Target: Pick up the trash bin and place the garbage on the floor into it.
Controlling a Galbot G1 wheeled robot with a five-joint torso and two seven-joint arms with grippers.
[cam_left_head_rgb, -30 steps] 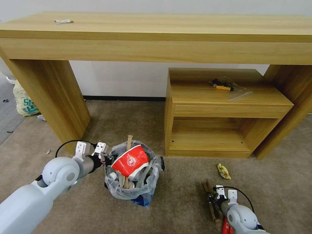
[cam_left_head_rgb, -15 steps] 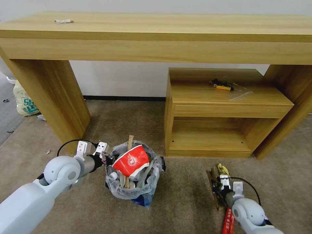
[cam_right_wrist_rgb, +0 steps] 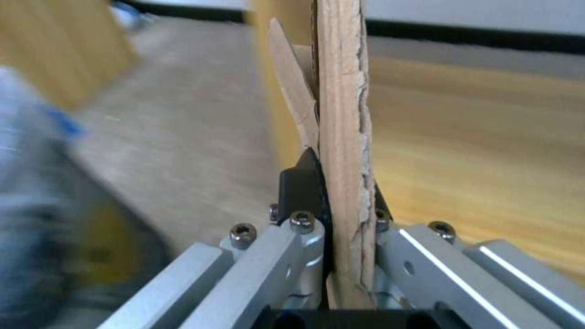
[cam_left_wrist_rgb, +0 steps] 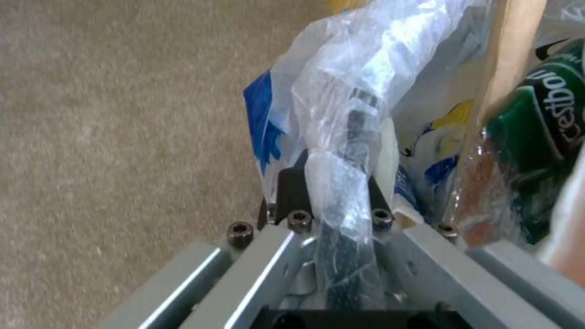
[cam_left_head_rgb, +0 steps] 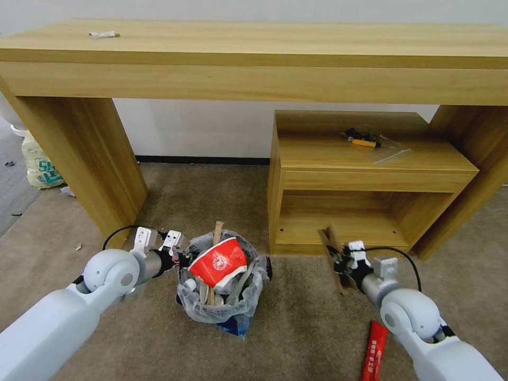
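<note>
red wrapper (cam_left_head_rgb: 373, 351) cut off, trash bin (cam_right_wrist_rgb: 36, 201) blurred

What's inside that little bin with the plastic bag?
The trash bin holds a red-white bowl on top, a wooden stick poking up, a green-labelled bottle and pale scraps. Whatever lies deeper is covered by these and the bag.

Head view: high, facing forward and down at the trash bin (cam_left_head_rgb: 222, 288) on the floor (cam_left_head_rgb: 296, 328) — both arms flank it.
Left wrist view: pressed close against the bin's bagged rim, looking along the left gripper (cam_left_wrist_rgb: 332, 192).
Right wrist view: close along the right gripper (cam_right_wrist_rgb: 338, 183) and its cardboard (cam_right_wrist_rgb: 341, 137).
Shared: bin rim and carpet beside it — cardboard also appears from the head.
</note>
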